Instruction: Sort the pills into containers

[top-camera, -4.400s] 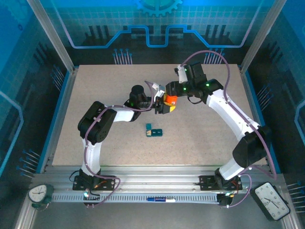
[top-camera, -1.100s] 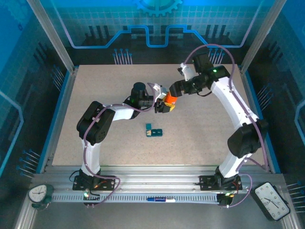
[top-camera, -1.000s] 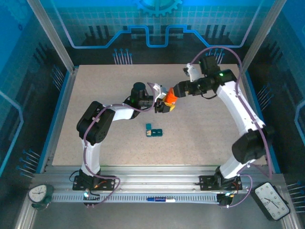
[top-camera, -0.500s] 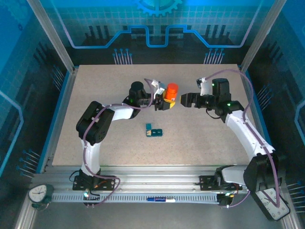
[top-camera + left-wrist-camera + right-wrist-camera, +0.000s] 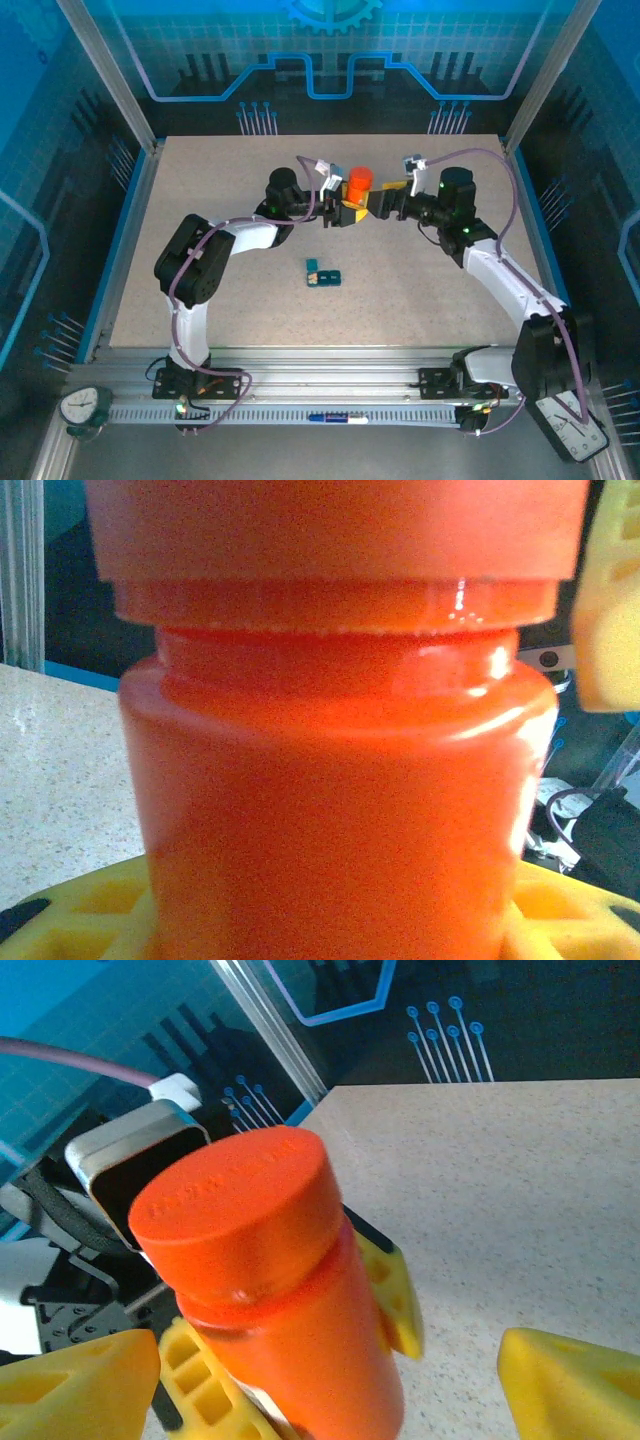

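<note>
Nearest the arm bases, the dark-teal containers (image 5: 323, 274) lie flat on the worktop (image 5: 220, 200), well apart from both arms' fingers. Beyond them, the left gripper (image 5: 345, 207) is clamped on the lower body of the upright, capped orange bottle (image 5: 358, 185). Just right of it, the right gripper (image 5: 380, 202) faces the bottle, its yellow fingers spread wide apart.

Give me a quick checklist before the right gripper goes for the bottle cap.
1. Hold: left gripper shut on orange bottle: ok.
2. Bottle upright: ok.
3. Seal: cap on: ok.
4. Approach: right gripper open, flanking the bottle: ok.
5. Its height matched to the cap: cannot tell.
6. Target: containers on table, apart from both arms: ok.
</note>
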Available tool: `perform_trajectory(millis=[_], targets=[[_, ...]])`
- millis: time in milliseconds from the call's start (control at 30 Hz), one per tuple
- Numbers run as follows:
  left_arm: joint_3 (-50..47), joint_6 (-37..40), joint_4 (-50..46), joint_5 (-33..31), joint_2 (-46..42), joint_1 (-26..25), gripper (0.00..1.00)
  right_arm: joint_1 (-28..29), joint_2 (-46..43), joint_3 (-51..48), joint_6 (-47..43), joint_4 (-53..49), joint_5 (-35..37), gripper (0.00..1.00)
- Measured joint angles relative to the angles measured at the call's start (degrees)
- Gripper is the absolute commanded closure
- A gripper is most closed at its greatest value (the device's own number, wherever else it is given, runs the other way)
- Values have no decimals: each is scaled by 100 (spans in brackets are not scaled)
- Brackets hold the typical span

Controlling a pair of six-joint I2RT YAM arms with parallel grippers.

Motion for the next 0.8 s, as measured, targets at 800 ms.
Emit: perform_trajectory(millis=[800], targets=[[142, -297, -59, 144, -20, -24, 100, 326, 619, 50, 160, 684, -129, 34]])
